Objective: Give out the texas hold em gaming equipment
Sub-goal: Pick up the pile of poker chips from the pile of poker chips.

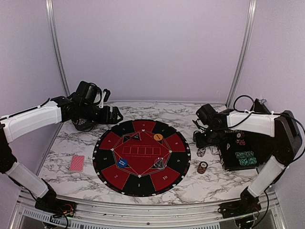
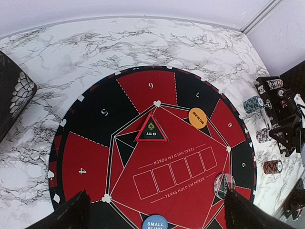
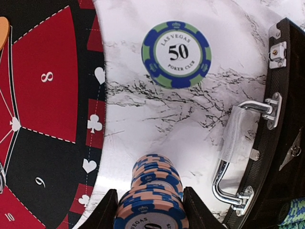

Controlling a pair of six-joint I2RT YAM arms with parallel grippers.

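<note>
From above, the left gripper is hanging over the table at 10 o'clock of the round mat. A red card is lying flat on the table at 9 o'clock of the mat. An orange disc is sitting on the mat at 1 o'clock, and a blue marker is sitting on it at 8 o'clock. The right gripper is reaching down at 3 o'clock, between the mat and the black case. A peach chip stack is under it. A brown chip stack is standing at 4 o'clock, just off the mat.

The left wrist camera is looking down at the mat. The left gripper is holding nothing, and its fingers are standing wide apart. The orange disc is lying at 2 o'clock of a small triangle.

In the right wrist camera, the right gripper is squeezing the peach chip stack with a finger on each side. A blue and green chip is lying at 12 o'clock of the stack. The case and its shiny handle are at 3 o'clock.
</note>
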